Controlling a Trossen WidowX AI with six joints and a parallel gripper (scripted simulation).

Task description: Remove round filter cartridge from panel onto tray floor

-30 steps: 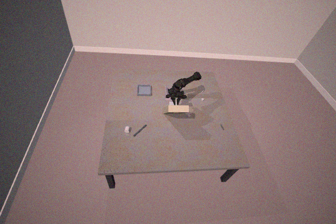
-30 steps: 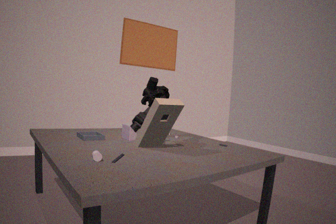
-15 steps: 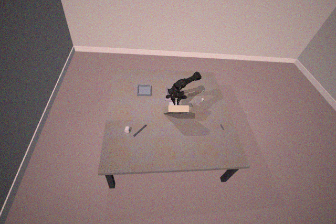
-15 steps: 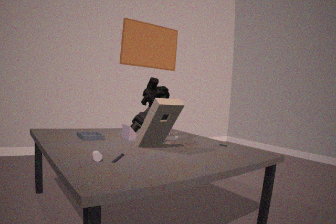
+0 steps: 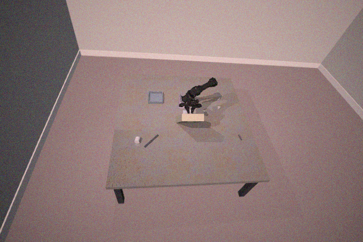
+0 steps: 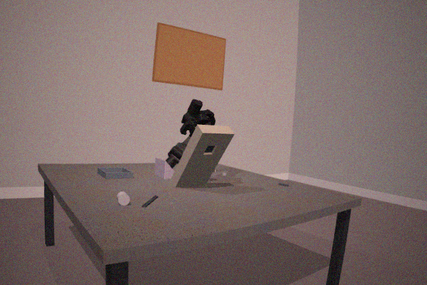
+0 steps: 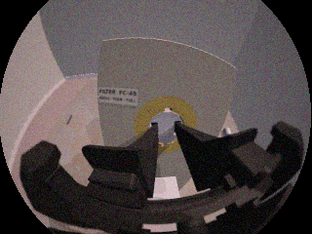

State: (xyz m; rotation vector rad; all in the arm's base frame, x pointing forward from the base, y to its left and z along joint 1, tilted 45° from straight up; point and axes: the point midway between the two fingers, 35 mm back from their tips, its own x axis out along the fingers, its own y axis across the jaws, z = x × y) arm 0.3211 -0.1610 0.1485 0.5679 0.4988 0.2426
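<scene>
The service panel is a tilted tan slab on the table, also in the exterior view. In the wrist view the round filter cartridge is a blue-grey disc inside a yellow ring, set flush in the panel face. My gripper points at the cartridge, its two dark fingers partly apart with the tips over the face. Nothing is between the fingers. I cannot tell whether the tips touch the face. The arm reaches toward the panel from behind. The blue-grey tray lies flat to the panel's left.
A white cylinder and a dark bar lie on the table's front left. A small dark piece lies at the right. A pale purple wedge stands beside the panel's base. A white label sits on the panel face.
</scene>
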